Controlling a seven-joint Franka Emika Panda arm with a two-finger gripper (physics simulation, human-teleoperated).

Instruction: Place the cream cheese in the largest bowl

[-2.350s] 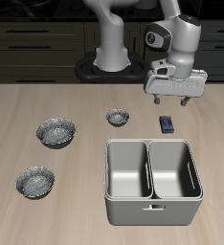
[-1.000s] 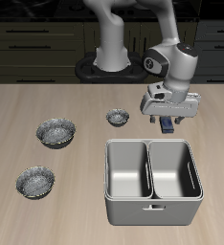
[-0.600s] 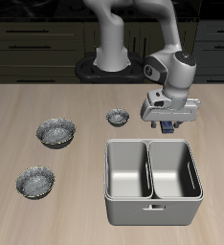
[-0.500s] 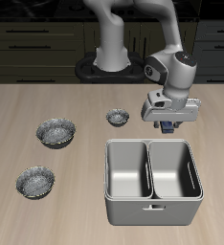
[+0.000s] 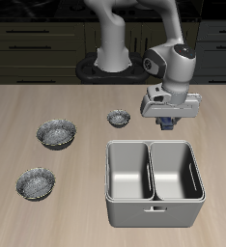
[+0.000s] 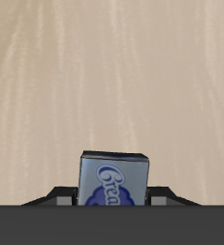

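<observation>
My gripper (image 5: 169,118) is shut on the cream cheese (image 5: 169,121), a small dark blue box, and holds it a little above the table, just behind the grey tub. In the wrist view the box (image 6: 115,178) sits between my fingers with its pale label facing the camera, and bare table lies beyond it. The largest bowl (image 5: 57,132), silver with a speckled inside, stands far across the table from my gripper. A slightly shallower silver bowl (image 5: 36,182) sits nearer the front edge. A tiny silver bowl (image 5: 119,118) stands beside my gripper.
A grey two-compartment tub (image 5: 151,147) stands near the table's front, directly in front of my gripper. The robot's base (image 5: 111,64) is at the back. Dark cabinets run behind the table.
My gripper came down onto the cream cheese, shut on it, and has now lifted it a little off the table.
</observation>
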